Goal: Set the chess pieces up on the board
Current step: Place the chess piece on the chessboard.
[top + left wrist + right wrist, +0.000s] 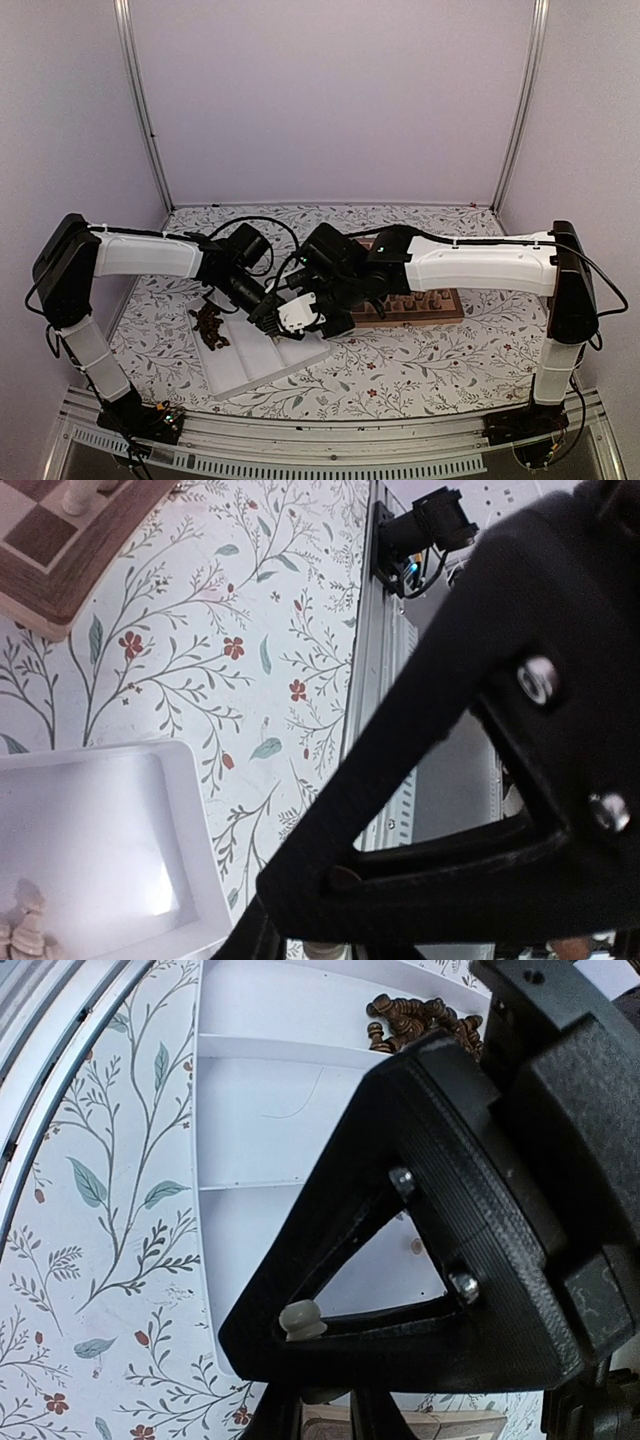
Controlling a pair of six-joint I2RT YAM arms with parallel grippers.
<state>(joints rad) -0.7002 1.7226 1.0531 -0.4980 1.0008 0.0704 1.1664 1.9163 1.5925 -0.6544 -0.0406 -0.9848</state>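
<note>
The board (425, 305) lies right of centre, mostly hidden under my right arm; its corner shows in the left wrist view (70, 575) with a cream piece (78, 494) on it. My right gripper (325, 320) hangs over the white tray's right end, shut on a pale cream piece (302, 1320); in the right wrist view (335, 1405) the piece's head shows through the finger frame. My left gripper (266, 318) is close beside it over the tray; in its own view (322, 948) it is opening by a cream piece, of which only a bit shows.
The white three-compartment tray (250, 365) lies front left, with dark brown pieces (208, 325) in its far-left compartment (420, 1015) and cream pieces (25, 930) in another. A metal rail (372, 670) runs along the table's near edge. Both wrists crowd together over the tray.
</note>
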